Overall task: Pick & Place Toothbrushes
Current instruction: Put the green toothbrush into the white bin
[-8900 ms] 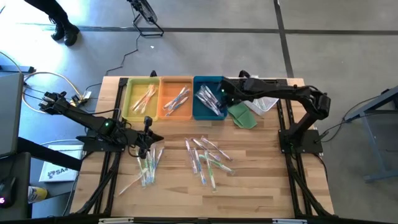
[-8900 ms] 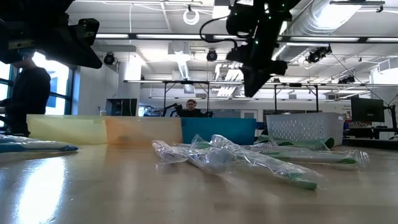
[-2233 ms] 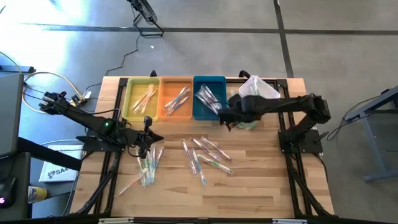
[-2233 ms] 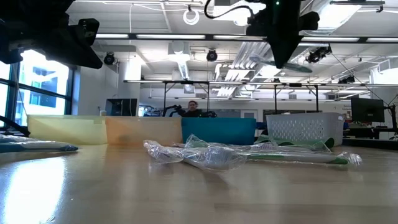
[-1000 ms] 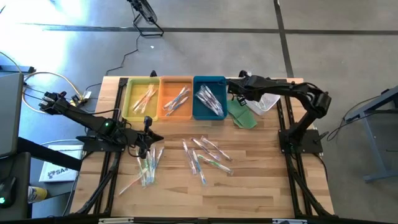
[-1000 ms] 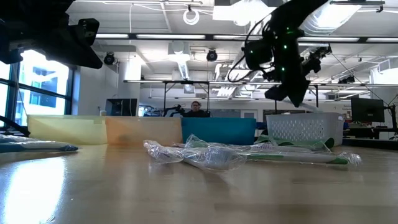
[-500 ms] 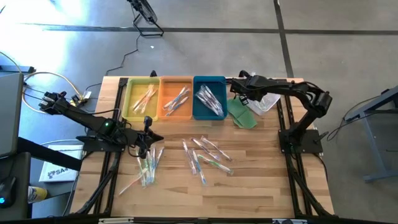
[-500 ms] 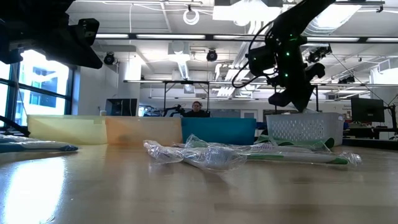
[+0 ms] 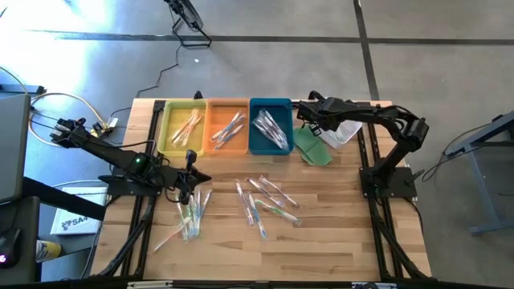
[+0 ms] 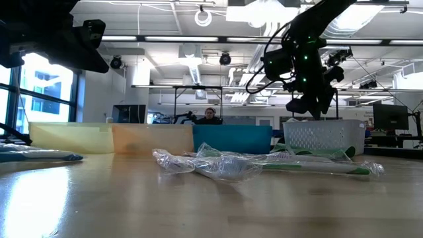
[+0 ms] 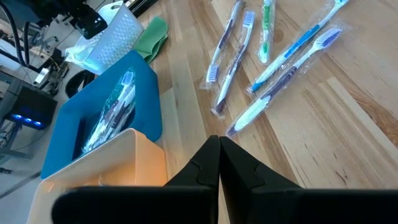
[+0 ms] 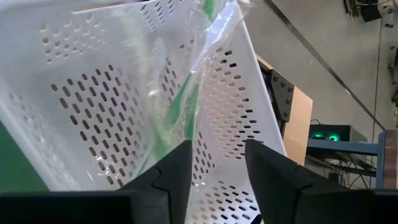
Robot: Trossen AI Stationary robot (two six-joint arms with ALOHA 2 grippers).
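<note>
Wrapped toothbrushes lie in a loose heap at mid-table [image 9: 265, 205] and in a second heap near the left [image 9: 191, 215]. More lie in the yellow [image 9: 183, 127], orange [image 9: 229, 128] and blue [image 9: 269, 128] trays. My right gripper [image 9: 315, 120] hangs open over the white mesh basket [image 9: 341, 131]. A green-handled toothbrush in its clear wrapper [image 12: 180, 112] leans against the basket's inner wall just beyond the fingers [image 12: 217, 162]. My left gripper [image 9: 189, 170] is shut with nothing in it, above the left heap; its wrist view shows the fingertips [image 11: 217, 140] closed.
A green cloth-like piece [image 9: 312, 148] lies between the blue tray and the basket. The three trays stand in a row along the far edge. Bare wood [image 9: 337, 233] lies near the front right. In the low view a person [image 10: 210, 116] shows in the room behind the table.
My right gripper has moved well toward the table's right edge and sunk a little over the white basket, and its fingers have opened there. My left arm has kept still.
</note>
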